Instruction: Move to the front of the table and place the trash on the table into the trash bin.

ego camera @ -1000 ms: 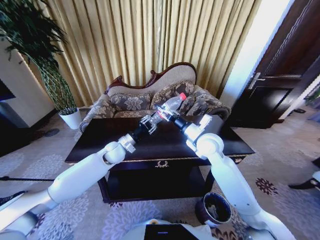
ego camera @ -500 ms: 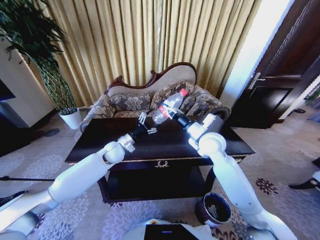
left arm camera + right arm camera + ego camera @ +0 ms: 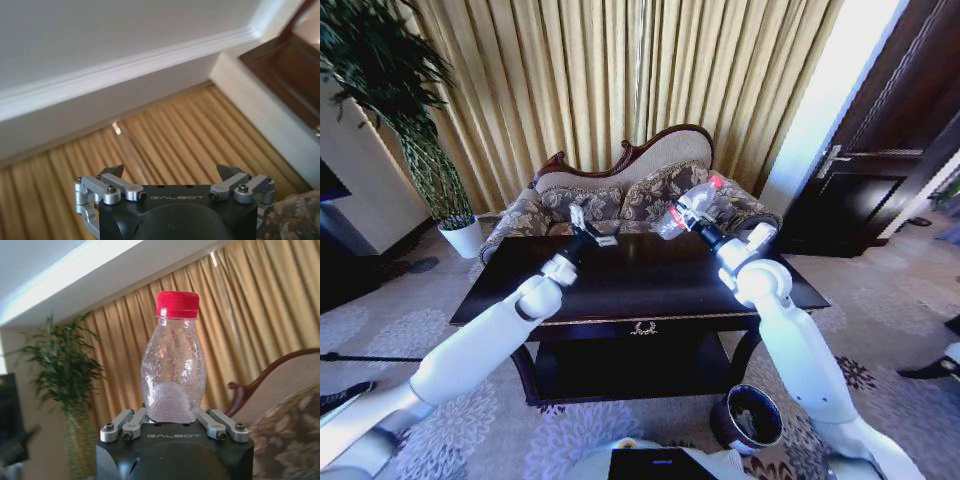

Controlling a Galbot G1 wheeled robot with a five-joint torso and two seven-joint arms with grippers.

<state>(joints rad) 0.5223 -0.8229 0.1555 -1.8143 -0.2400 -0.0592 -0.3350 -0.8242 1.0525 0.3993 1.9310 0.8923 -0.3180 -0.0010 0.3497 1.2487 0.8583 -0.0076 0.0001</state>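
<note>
Above the table (image 3: 630, 285), the right gripper (image 3: 694, 224) clasped the bottle (image 3: 687, 208), lifted but not yet over the bin (image 3: 750, 418) on the carpet below. The left gripper (image 3: 591, 233) hung nearby with fingers spread, holding nothing. Binning remained undone.

Both arms reach forward and upward from the shoulders, wrists raised. The left gripper (image 3: 592, 234) is spread wide, its fingers (image 3: 111, 172) well apart and holding nothing. The right gripper (image 3: 692, 222), tilted upward, has its fingers closed around a bottle (image 3: 170, 375).
</note>
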